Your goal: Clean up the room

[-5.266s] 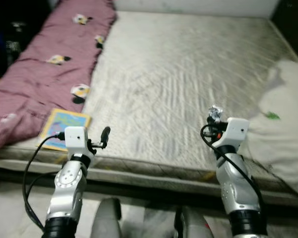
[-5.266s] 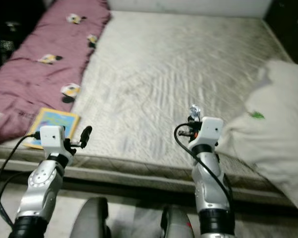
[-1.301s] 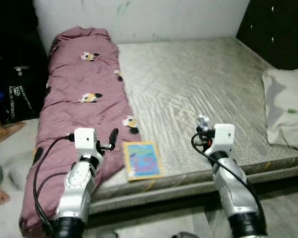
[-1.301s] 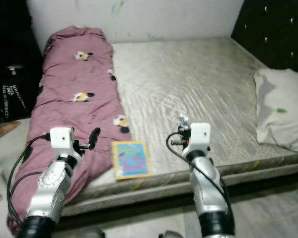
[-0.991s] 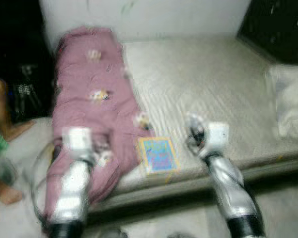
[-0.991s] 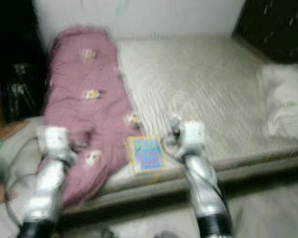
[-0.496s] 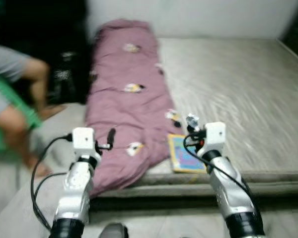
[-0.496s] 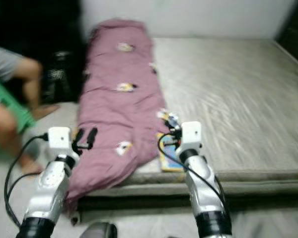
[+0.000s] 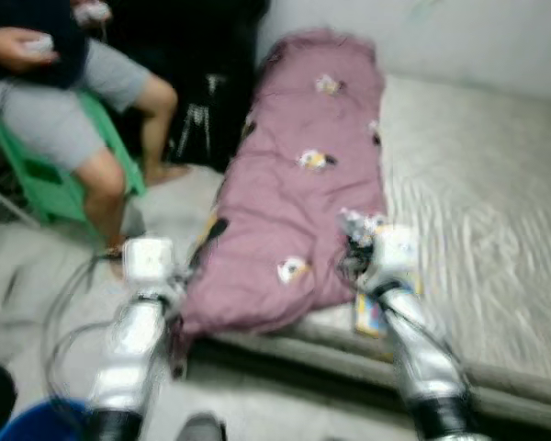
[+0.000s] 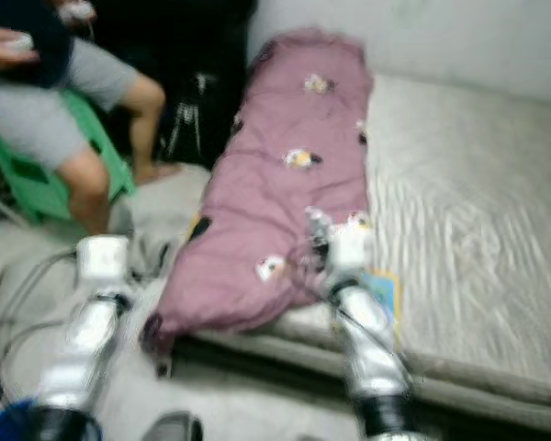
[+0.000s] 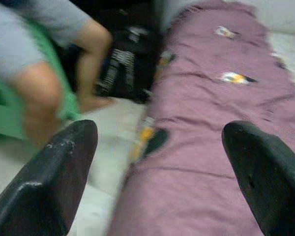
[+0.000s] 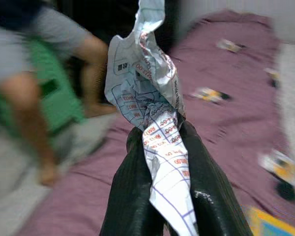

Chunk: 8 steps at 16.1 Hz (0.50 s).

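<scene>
My right gripper (image 12: pixel 160 133) is shut on a crumpled sheet of printed paper (image 12: pixel 146 88), which sticks up from between its fingers. In the eye views that paper (image 9: pixel 358 223) sits at the gripper's tip, held above the near edge of a purple blanket (image 9: pixel 303 202). This blanket lies along the left side of a bare mattress (image 9: pixel 482 239). A colourful book (image 10: pixel 383 289) lies at the mattress edge, partly behind my right arm. My left gripper (image 11: pixel 157 142) stands open with nothing between its fingers, over the floor beside the blanket.
A person (image 9: pixel 69 101) sits on a green chair (image 9: pixel 32 179) at the left. A black bag (image 9: pixel 197 119) stands on the floor between the chair and the bed. A blue container's rim (image 9: pixel 32 424) shows at the bottom left. The eye views are blurred.
The camera has swung left: the seated person, green chair and floor have come into view. The right gripper still holds the paper; the left is still open.
</scene>
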Available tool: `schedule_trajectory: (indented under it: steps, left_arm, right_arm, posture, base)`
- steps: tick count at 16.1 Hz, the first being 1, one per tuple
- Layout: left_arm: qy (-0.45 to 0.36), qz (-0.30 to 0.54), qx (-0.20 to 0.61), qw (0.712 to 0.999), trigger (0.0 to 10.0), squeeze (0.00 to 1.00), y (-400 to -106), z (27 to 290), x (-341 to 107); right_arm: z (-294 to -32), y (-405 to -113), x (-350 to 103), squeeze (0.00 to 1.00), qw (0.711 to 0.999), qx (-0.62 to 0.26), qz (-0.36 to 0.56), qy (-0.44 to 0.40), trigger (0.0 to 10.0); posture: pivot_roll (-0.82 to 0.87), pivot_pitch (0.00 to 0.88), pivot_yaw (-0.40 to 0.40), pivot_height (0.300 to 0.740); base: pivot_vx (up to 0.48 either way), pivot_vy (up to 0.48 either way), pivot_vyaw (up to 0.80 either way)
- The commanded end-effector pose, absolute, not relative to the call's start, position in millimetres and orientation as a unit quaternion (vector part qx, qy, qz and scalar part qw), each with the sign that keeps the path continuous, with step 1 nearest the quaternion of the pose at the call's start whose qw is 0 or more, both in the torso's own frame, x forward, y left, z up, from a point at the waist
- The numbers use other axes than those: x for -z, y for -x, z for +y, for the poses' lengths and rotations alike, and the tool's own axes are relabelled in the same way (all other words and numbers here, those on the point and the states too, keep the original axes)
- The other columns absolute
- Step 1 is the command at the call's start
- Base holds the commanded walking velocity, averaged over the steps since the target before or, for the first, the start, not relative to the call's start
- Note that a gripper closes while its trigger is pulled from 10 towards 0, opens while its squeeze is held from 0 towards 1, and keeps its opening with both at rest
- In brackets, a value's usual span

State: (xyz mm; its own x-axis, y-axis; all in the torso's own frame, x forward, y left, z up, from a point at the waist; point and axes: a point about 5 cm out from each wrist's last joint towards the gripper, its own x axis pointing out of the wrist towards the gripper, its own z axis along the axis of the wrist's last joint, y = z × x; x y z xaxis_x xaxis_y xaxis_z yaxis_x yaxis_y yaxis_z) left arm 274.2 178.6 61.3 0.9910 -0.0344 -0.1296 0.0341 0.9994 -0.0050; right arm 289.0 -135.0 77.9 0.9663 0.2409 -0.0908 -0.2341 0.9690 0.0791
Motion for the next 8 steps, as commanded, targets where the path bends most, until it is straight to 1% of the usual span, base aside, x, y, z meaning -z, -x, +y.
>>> schedule_trajectory:
  steps: [1,6,8]
  left_arm:
    - [0.005,0.059,0.025,0.998,10.0,0.00,-274.8,171.5,-63.5]
    - [0.019,0.057,0.021,0.998,10.0,0.00,-271.7,172.0,-60.7]
    - [0.011,0.061,0.026,0.998,10.0,0.00,-267.7,173.3,-57.4]
  right_arm:
    - [-144.8,-288.4,-78.1,0.00,0.992,-0.110,0.050,-0.024,10.0]
    - [-144.2,-287.3,-76.9,0.00,0.992,-0.113,0.052,-0.024,10.0]
    - [-143.2,-286.0,-75.9,0.00,0.992,-0.116,0.054,-0.024,10.0]
  posture:
    - [-0.01,0.001,-0.032,0.740]
    - [-0.01,0.000,-0.031,0.740]
    - [-0.01,0.000,-0.031,0.740]
  base:
    - [0.000,0.000,0.80]
    - [0.000,0.000,0.80]
    - [0.000,0.000,0.80]
